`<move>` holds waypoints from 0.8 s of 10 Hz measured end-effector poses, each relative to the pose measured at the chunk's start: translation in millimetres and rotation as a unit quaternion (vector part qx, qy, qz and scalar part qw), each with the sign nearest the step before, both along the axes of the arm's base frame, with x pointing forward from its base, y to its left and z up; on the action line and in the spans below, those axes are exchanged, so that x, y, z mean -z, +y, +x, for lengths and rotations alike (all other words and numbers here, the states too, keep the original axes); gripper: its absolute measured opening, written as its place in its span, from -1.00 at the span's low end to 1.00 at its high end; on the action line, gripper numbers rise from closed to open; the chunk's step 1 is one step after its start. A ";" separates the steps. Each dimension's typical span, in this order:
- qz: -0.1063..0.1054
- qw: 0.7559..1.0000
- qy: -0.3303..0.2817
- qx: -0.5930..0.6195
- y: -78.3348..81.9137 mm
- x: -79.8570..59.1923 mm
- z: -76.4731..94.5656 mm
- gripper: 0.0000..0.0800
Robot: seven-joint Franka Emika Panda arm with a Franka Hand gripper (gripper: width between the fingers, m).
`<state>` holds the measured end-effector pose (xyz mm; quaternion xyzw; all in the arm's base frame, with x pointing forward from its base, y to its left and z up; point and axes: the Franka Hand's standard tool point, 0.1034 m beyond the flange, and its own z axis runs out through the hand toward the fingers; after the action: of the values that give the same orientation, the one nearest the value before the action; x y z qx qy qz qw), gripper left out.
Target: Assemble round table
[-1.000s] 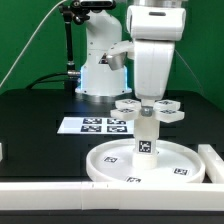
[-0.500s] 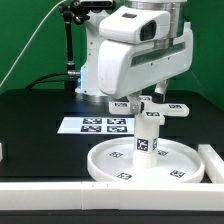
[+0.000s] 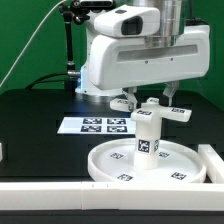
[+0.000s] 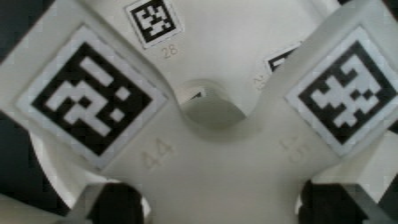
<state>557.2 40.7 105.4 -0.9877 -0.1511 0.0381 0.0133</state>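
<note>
The large round disc lies flat at the front of the table. The short thick leg stands upright in its middle. The cross-shaped base piece sits on top of the leg. My gripper comes down from above, with its fingers on either side of the cross's hub. In the wrist view the cross fills the frame with two tagged arms. The dark fingers press against its white plastic on both sides, so my gripper is shut on it.
The marker board lies behind the disc at the exterior view's left. A white straight-edged border frame runs along the front and up the right side. The arm's base stands at the back.
My hand has turned about its vertical axis over the leg, and the cross-shaped base's arms have swung round with it. The disc and leg have turned a little too.
</note>
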 end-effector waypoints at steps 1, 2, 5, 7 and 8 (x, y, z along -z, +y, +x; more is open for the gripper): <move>0.012 0.997 -0.006 0.077 -1.0 -0.3 -1.7 0.09; 0.022 0.988 -0.004 0.152 -1.5 1.3 -5.7 0.09; 0.025 0.960 -0.003 0.279 -1.4 1.3 -4.8 0.09; 0.021 0.941 -0.002 0.337 -1.3 0.8 -3.7 0.09; 0.020 0.931 0.000 0.365 -1.1 0.5 -3.4 0.09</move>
<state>553.8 39.6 104.8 -0.9743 0.2190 0.0274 0.0458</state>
